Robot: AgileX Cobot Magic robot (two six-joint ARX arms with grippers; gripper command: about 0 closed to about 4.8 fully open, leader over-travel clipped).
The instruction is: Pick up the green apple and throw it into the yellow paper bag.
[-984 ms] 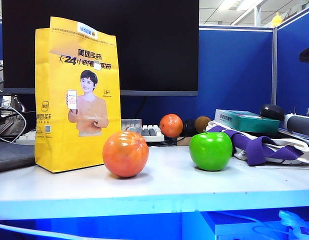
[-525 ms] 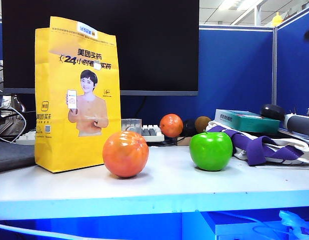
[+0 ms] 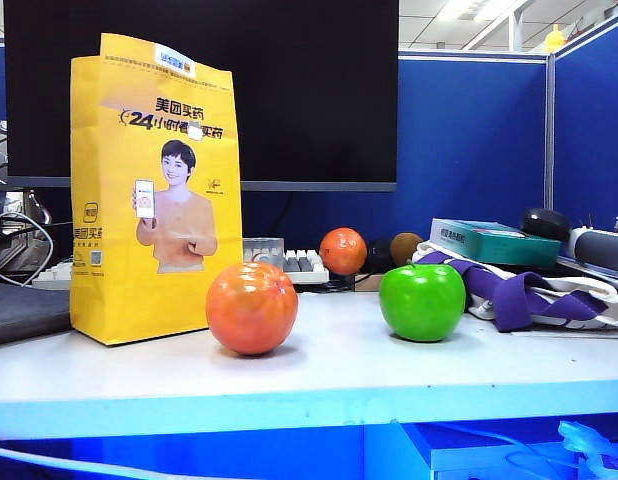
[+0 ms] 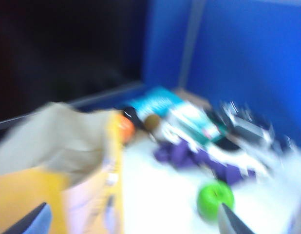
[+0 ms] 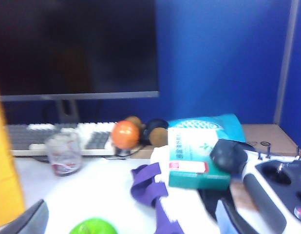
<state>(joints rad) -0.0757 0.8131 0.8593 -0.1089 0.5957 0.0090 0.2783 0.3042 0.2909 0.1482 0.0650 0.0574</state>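
Yellow bag stands upright at table's left; big orange fruit just right of it, green apple farther right, apart from both, resting on the table beside purple cloth. Left gripper hangs high in front of the bag, fingers spread wide, empty. Right gripper also wide and empty, high and back from the apple.

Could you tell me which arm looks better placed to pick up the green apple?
Probably the right. Its open gripper hangs high and back from the green apple, which lies ahead of it and lower down. The left gripper, also open, sits in front of the yellow paper bag, with the apple off to one side.
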